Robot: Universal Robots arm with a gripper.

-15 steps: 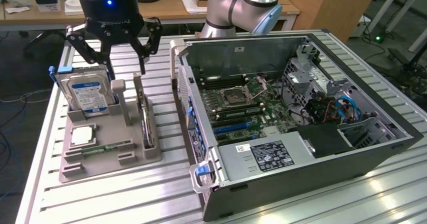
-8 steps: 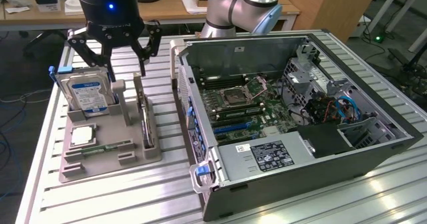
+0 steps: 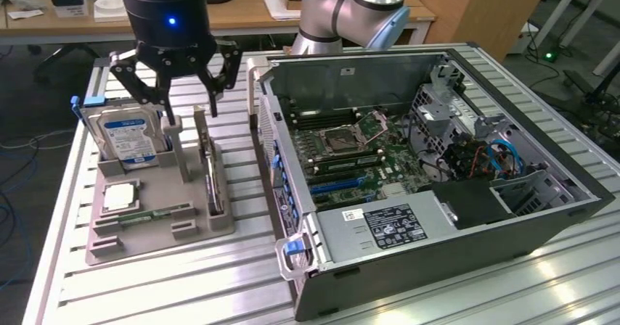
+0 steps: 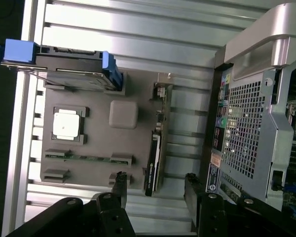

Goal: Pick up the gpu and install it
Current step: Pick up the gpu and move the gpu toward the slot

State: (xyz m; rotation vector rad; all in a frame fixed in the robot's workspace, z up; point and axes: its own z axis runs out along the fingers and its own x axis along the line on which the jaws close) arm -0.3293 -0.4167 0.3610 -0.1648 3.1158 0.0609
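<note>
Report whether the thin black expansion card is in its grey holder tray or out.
In: the thin black expansion card stands on edge in the grey holder tray, with the open fingers above it.

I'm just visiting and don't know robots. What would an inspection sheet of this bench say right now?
Surface: slatted metal table, bare around the parts.
Job's things: gpu stands on edge in a grey holder, not yet picked up; open computer case lies beside it on the exterior view's right.
Clutter: hard drive upright in the holder; processor chip lies flat on it, memory stick stands on edge in it.
Grippers: gripper open, holding nothing, above the holder between hard drive and gpu.
Cables: blue and red wires inside the case.
Surroundings: wooden desk behind the table.
</note>
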